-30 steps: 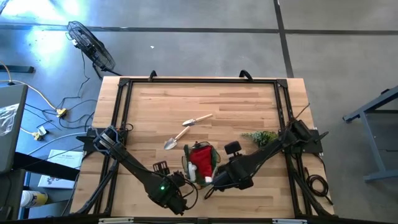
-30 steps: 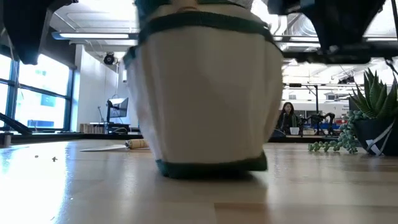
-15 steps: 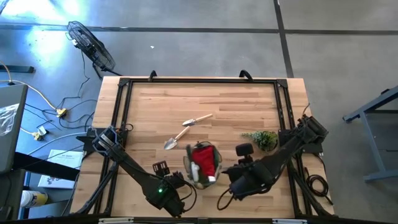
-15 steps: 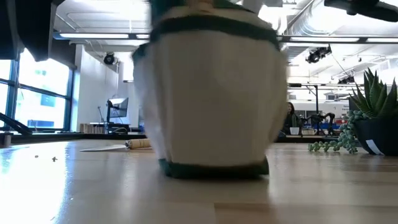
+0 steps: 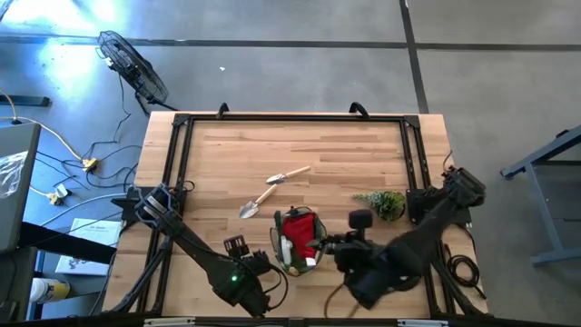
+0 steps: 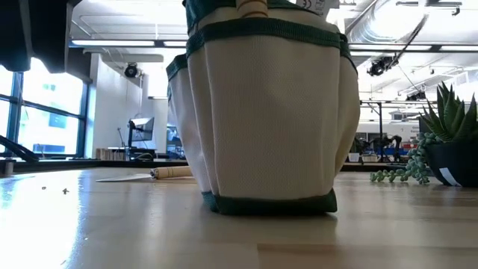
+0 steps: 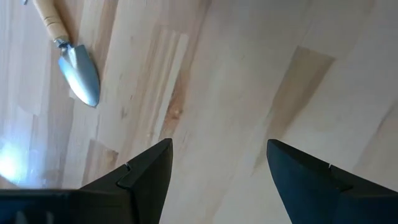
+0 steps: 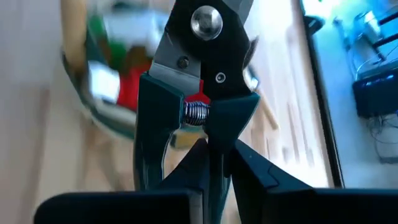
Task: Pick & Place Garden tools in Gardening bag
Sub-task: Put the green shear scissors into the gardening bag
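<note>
The gardening bag [image 5: 297,241], cream with green trim in the low view [image 6: 269,112], stands on its base near the table's front, with the red bundle [image 5: 298,229] inside. My right gripper [image 5: 330,243] is just right of the bag, shut on the black pruning shears [image 8: 205,62]. My left gripper [image 7: 217,168] hovers open and empty over bare table left of the bag. Two wooden-handled trowels [image 5: 286,174] [image 5: 257,202] lie flat on the table beyond the bag. One of the trowels shows in the left wrist view [image 7: 78,68]. My right gripper pinches the shears by the handle end [image 8: 219,132], just below the spring, between its two fingers [image 8: 252,171]. One handle runs in between the fingers, and the other [image 8: 149,143] lies outside them. The shears point away along the fingers, toward the bag, lifted clear.
A leafy green sprig [image 5: 381,202] lies on the table right of the bag, and shows in the low view [image 6: 407,173] with a potted plant [image 6: 448,142]. A black frame [image 5: 290,118] rims the table. Bare wood lies at the far side.
My right gripper has risen beside the bag's right side. The bag has rocked and slid a little toward the right, and now stands still.
</note>
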Available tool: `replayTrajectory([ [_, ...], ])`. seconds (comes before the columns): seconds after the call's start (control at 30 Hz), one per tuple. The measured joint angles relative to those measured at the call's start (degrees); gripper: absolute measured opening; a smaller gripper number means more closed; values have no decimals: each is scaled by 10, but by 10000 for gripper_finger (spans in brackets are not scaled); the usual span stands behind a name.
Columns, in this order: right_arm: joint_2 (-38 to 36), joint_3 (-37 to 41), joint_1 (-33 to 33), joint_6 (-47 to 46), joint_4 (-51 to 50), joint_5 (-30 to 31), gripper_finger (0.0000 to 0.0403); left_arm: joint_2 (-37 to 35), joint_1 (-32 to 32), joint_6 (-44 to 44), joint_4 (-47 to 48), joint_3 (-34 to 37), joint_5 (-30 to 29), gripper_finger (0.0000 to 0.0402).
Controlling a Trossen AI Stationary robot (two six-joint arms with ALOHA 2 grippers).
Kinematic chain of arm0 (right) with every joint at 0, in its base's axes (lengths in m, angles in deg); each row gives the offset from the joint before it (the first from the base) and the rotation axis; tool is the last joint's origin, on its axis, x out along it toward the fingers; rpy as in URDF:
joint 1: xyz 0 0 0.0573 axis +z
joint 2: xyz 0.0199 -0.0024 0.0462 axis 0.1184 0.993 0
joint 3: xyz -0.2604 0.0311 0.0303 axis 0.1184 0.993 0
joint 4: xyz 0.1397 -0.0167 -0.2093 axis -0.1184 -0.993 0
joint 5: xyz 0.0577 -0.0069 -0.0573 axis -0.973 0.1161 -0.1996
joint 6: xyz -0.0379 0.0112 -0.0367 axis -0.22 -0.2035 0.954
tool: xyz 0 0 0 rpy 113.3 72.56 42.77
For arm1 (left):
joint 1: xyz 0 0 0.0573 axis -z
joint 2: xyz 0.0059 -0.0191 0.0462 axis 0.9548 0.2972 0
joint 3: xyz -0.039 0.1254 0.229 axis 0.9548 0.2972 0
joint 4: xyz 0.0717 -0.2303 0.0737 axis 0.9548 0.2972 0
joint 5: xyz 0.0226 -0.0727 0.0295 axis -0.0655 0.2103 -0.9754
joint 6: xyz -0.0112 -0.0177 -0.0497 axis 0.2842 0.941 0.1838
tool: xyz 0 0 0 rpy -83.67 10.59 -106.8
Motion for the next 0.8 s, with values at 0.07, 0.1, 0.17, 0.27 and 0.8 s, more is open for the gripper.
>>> replayTrajectory([
  [0.07,-15,6,25,-34,8,42,33,0,5,0,-6,0,-6,251],
  [0.1,-24,14,38,-52,12,62,33,0,8,0,-5,0,-10,251],
  [0.17,-46,47,64,-94,33,98,33,0,17,1,-7,0,-22,251],
  [0.27,-87,129,104,-138,103,143,33,0,31,5,-11,0,-39,251],
  [0.8,-222,644,49,303,1196,-17,33,0,37,15,-16,0,-145,251],
])
